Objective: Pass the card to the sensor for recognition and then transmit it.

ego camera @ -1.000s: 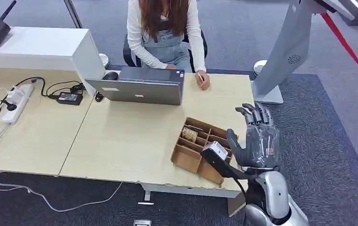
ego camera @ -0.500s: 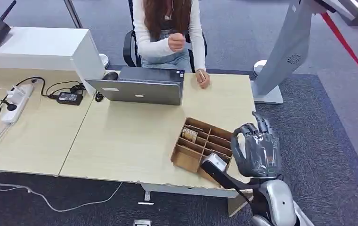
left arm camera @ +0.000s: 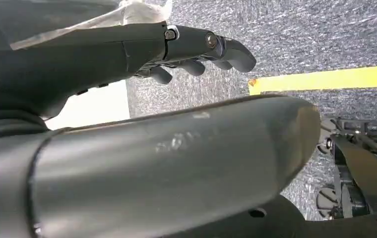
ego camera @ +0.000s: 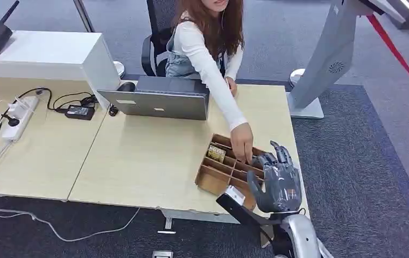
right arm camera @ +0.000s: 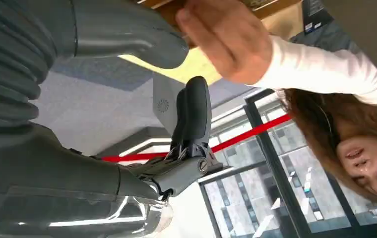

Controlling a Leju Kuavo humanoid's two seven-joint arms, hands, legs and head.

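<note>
Card not ours yet: right hand (ego camera: 277, 180) hovers, fingers apart, beside the box (ego camera: 229, 169); next we grasp.

Dark grey right hand (ego camera: 277, 180), brown divider box (ego camera: 229, 172), perhaps patterned card (ego camera: 216, 153), white sleeve (ego camera: 213, 80).

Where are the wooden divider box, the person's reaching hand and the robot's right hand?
wooden divider box (ego camera: 213, 180): head view, near left outer wall.
person's hand (ego camera: 241, 143): head view, back of the hand over the box.
right hand (ego camera: 279, 183): head view, back of the palm.
</note>
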